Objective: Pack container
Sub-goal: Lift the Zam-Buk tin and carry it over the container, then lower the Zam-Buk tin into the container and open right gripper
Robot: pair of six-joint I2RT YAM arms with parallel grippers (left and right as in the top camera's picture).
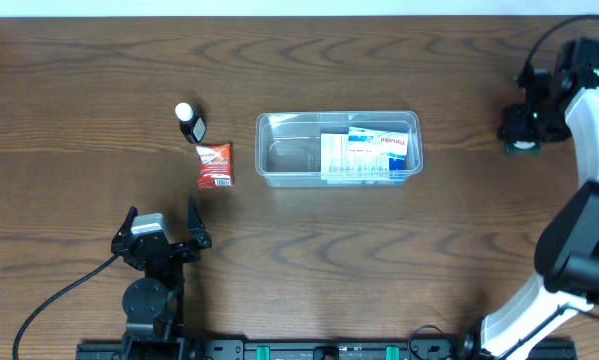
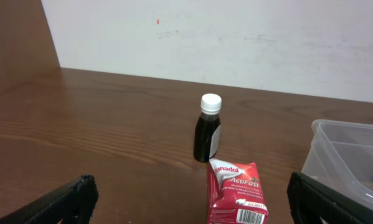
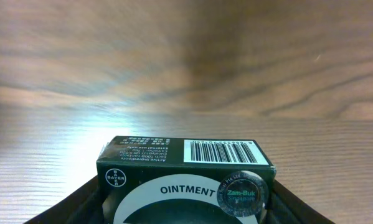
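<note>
I see the container [image 1: 279,150] sitting mid-counter [image 1: 79,80], long side running left to right, well apart from both arms. A white and blue box [image 1: 371,152] lies in its right half, and I can make out "Panadol" in red on it; the finer print is too small to read. Just left of the container, a red packet [image 2: 237,191] lies flat on the wood, marked "Panadol ActiFast" with a barcode on its near end. Just beyond it stands a dark bottle [image 2: 208,134] with a white cap, upright; its label faces away and I cannot read it. My left hand [image 1: 160,228] hovers near the packet's near side with its fingers spread wide and nothing between them. My right hand [image 1: 525,126] is off at the far right of the counter, clamped on a dark green ointment box [image 3: 186,171]. That box shows "OINTMENT", a Bayer roundel, a barcode and a round "Zam-Buk" seal.
</note>
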